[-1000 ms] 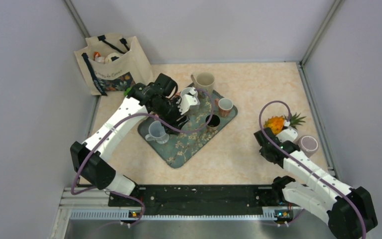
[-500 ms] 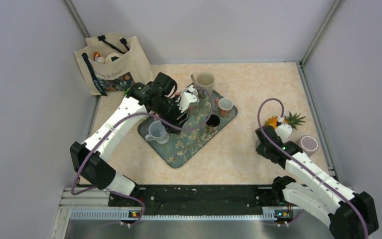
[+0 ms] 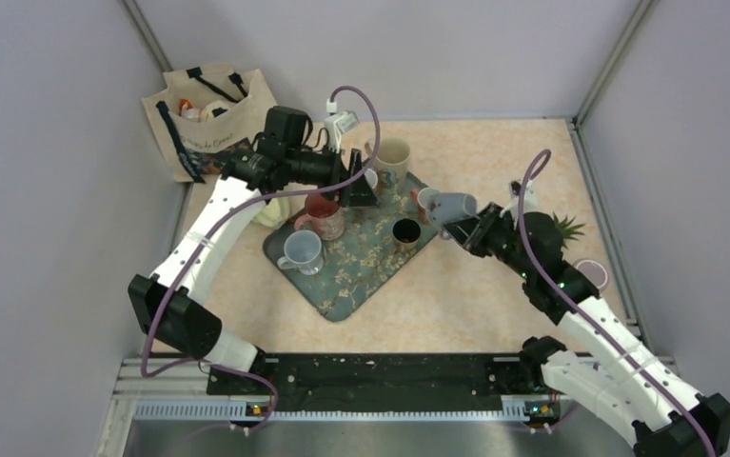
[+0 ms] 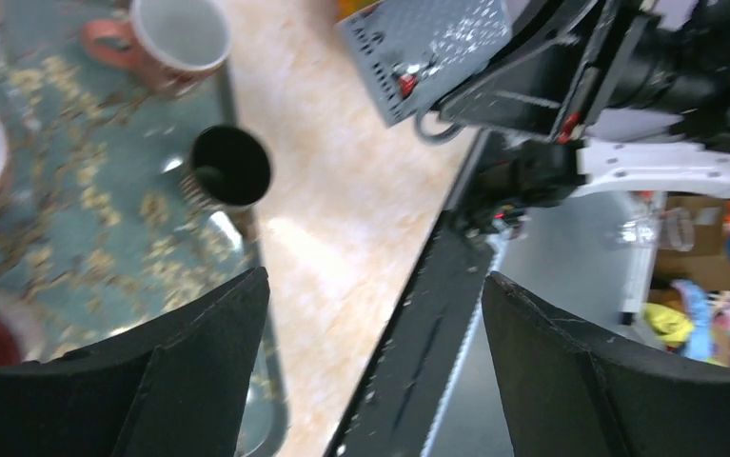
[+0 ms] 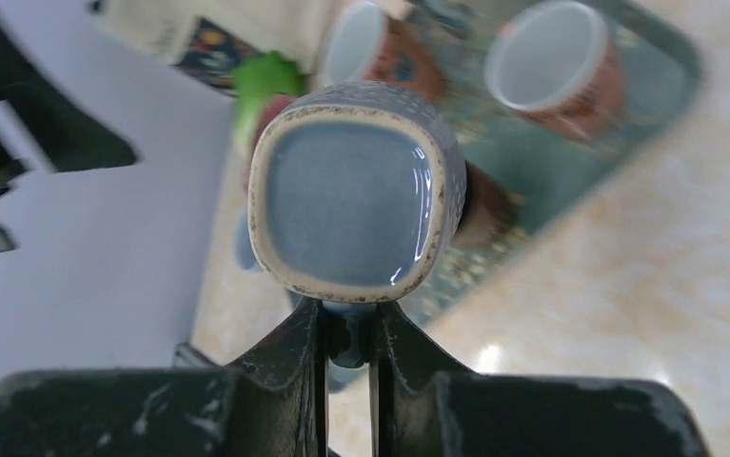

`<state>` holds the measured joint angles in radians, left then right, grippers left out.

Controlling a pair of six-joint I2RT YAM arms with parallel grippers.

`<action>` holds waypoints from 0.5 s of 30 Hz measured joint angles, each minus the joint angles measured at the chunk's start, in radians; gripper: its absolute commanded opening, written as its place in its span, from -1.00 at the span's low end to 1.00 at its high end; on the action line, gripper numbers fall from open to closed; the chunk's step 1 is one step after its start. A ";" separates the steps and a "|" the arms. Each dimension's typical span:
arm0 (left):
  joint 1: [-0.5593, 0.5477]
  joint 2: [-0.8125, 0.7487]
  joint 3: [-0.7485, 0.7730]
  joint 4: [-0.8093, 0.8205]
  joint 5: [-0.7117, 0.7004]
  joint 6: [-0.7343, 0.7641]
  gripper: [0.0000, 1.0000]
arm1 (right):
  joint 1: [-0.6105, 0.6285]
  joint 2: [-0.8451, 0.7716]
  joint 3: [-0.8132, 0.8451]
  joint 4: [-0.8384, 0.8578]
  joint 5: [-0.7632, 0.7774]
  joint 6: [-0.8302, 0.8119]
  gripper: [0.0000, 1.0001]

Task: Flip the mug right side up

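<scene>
Tote bag [image 3: 210,119] is sitting at the far left corner of the counter [image 3: 456,305].

Left arm [image 3: 213,228] is reaching up the left side from its base. The forearm is lying level, pointing right, over the far end of the tray [image 3: 351,281]. Left end effector [image 3: 359,186] [image 4: 372,281] is hanging above the tray with its fingers [image 4: 199,371] spread wide and nothing between them. In the wrist view, a dark cup [image 4: 230,167] is standing on the tray below.

Mug [image 3: 453,206] [image 5: 351,190], grey-blue, is hanging off the counter just beside the tray's right edge. It is lying on its side, one flat end facing the right wrist camera. I cannot tell if that end is mouth or base.

Right arm [image 3: 608,328] is stretching from the near right corner diagonally up and to the left. Right end effector [image 3: 467,222] [image 5: 346,324] is pinching the mug's handle, fingers closed tight on it.
</scene>
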<state>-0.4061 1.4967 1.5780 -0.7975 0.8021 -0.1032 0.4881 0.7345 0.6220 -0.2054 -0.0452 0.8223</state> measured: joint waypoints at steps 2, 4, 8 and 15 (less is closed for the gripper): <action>-0.011 0.002 -0.003 0.077 0.052 -0.092 0.67 | 0.015 0.025 0.018 0.096 -0.058 0.000 -1.00; -0.019 0.003 -0.013 0.155 0.096 -0.172 0.56 | 0.042 0.058 0.045 0.198 -0.102 0.000 -1.00; -0.028 0.018 -0.053 0.310 0.173 -0.328 0.48 | 0.101 0.126 0.108 0.357 -0.156 -0.003 -1.00; -0.029 0.053 -0.068 0.483 0.237 -0.505 0.19 | 0.136 0.231 0.147 0.519 -0.192 -0.008 -1.00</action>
<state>-0.4351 1.5494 1.5097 -0.3141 1.0386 -0.6079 0.6243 0.9653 0.7692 0.3134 -0.2371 0.8146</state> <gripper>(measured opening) 0.665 0.122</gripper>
